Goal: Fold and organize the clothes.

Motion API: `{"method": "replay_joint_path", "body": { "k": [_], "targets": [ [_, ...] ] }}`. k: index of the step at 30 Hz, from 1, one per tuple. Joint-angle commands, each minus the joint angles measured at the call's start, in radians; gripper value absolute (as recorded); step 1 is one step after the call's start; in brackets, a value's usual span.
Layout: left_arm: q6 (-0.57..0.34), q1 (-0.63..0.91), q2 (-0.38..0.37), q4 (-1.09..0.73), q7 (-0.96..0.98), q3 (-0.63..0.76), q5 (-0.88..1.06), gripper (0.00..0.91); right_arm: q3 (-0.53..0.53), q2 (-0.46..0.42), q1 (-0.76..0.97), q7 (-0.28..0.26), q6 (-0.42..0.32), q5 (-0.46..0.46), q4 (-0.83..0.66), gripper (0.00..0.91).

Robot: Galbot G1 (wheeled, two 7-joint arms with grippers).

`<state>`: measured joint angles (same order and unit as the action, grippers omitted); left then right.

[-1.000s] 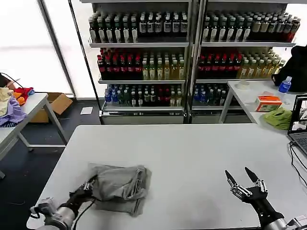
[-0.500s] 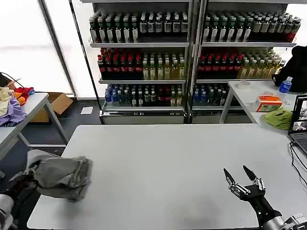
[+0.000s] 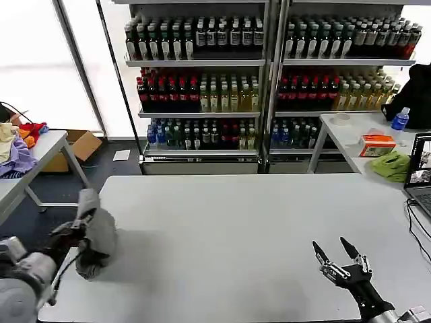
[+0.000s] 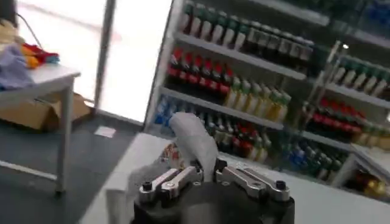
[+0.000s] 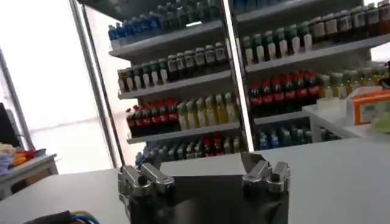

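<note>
The left gripper (image 3: 75,232) is clamped on the bunched grey shirt (image 3: 96,235), holding it lifted at the table's (image 3: 236,222) left edge, with the cloth hanging over that edge. In the left wrist view the shirt (image 4: 194,141) rises between the closed fingers. The right gripper (image 3: 339,258) hovers with fingers spread above the table's near right corner.

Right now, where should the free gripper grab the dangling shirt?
Probably the loose bottom of the shirt, coming from the right side. The left gripper already pinches its top at the table's left edge, so the bundle hangs free. The right gripper is open.
</note>
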<state>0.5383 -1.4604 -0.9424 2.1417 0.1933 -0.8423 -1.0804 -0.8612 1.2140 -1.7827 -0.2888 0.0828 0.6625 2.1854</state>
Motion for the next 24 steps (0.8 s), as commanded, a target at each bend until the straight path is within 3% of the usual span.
{"method": "replay_joint_path", "body": {
  "k": [1, 6, 7, 8, 15, 20, 24],
  "targets": [
    [0.012, 0.324, 0.001, -0.061, 0.083, 0.632, 0.138, 0.02, 0.017, 0.032, -0.014, 0.005, 0.007, -0.02, 0.012, 0.907],
    [0.023, 0.503, -0.088, -0.229, 0.079, 0.891, 0.158, 0.03, 0.066, 0.055, -0.011, 0.039, 0.025, -0.088, 0.001, 0.907],
    [0.028, 0.513, -0.106, -0.247, 0.085, 0.912, 0.159, 0.111, 0.077, 0.059, -0.008, 0.05, 0.037, -0.101, -0.001, 0.907],
    [0.033, 0.521, -0.137, -0.267, 0.091, 0.931, 0.158, 0.907, 0.095, 0.063, -0.004, 0.085, 0.066, -0.108, 0.004, 0.907],
    [0.038, 0.544, -0.213, -0.261, 0.113, 0.933, 0.101, 0.907, 0.197, 0.022, 0.068, 0.196, 0.253, -0.018, 0.033, 0.907],
    [0.038, 0.516, -0.164, -0.147, 0.09, 0.793, 0.042, 0.907, 0.33, -0.003, 0.234, 0.312, 0.369, 0.046, -0.01, 0.907],
    [0.03, 0.423, -0.095, -0.084, -0.001, 0.644, 0.227, 0.907, 0.528, 0.007, 0.414, 0.424, 0.433, 0.048, -0.068, 0.907]
  ]
}}
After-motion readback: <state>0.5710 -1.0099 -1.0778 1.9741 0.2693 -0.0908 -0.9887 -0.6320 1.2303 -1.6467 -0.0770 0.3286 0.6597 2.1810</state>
